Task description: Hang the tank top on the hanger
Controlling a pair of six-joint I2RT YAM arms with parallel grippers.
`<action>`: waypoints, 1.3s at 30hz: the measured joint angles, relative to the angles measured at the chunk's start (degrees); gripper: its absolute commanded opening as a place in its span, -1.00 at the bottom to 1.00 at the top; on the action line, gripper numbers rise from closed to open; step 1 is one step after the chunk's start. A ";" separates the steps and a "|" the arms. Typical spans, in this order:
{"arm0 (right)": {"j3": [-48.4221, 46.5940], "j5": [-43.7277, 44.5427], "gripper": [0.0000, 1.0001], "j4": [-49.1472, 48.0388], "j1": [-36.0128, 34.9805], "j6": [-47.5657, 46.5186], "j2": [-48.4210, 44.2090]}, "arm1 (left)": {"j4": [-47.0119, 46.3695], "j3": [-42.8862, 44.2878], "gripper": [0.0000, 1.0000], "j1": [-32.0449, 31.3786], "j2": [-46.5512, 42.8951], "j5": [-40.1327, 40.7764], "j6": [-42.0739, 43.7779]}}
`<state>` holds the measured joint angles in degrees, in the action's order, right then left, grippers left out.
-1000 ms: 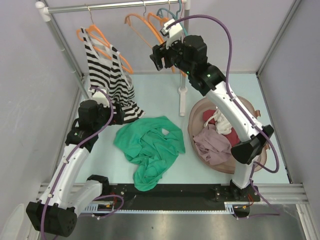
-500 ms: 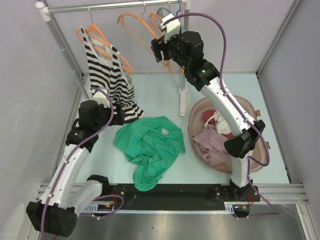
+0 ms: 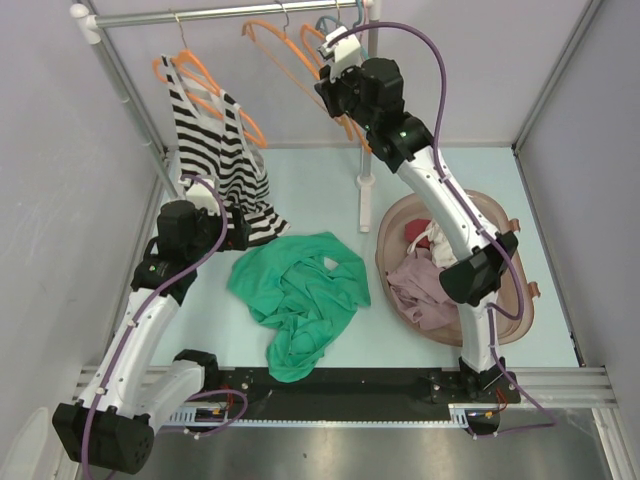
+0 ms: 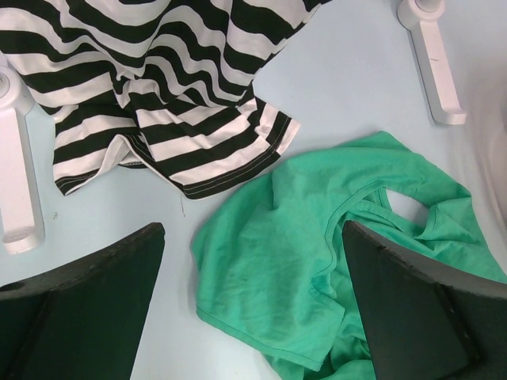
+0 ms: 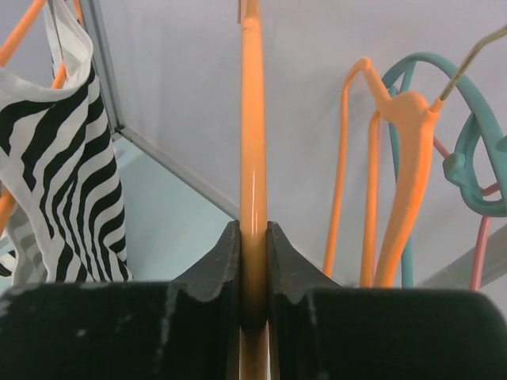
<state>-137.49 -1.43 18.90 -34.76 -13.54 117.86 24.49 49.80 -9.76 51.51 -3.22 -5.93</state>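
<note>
The green tank top (image 3: 300,295) lies crumpled on the table in front of the arms, and the left wrist view shows it (image 4: 317,261) below my fingers. My left gripper (image 3: 237,228) (image 4: 253,228) hovers open over its left edge, touching nothing. Up by the rail, my right gripper (image 3: 332,98) (image 5: 252,229) is shut on a thin bar of an orange hanger (image 3: 275,35) (image 5: 252,119) that hangs from the rail by its silver hook. The bar runs straight up between the two closed black fingers.
A black-and-white striped top (image 3: 215,150) (image 4: 158,71) hangs on another orange hanger at the left of the rail (image 3: 220,12). More orange hangers (image 5: 396,158) and a teal hanger (image 5: 467,158) hang beside my right gripper. A basket (image 3: 520,315) of pinkish clothes sits at right. White rack feet (image 4: 436,63) stand on the table.
My right arm has reached in toward the rail, and its jaws have closed on the orange hanger's bar. The left arm and the tank top have not moved.
</note>
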 measured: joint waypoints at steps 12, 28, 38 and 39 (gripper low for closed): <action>0.00 0.46 -1.00 -0.50 -0.87 0.72 0.00 | 0.00 -0.02 0.99 0.00 0.00 0.02 0.00; -2.32 3.69 -1.00 -1.60 -3.93 1.27 -0.17 | -0.02 -0.26 0.99 0.00 0.02 0.04 0.00; 20.57 7.80 -1.00 -3.34 -6.43 1.20 -14.05 | -0.07 -0.39 0.98 -0.02 0.72 1.42 0.02; 21.40 8.22 -1.00 -3.37 -6.80 1.16 -15.06 | -0.07 -0.39 0.98 -0.02 1.05 1.64 0.04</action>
<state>-116.09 6.79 15.53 -41.56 -12.38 102.80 24.43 49.41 -9.78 52.56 -1.58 -5.89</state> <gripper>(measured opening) 0.167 0.994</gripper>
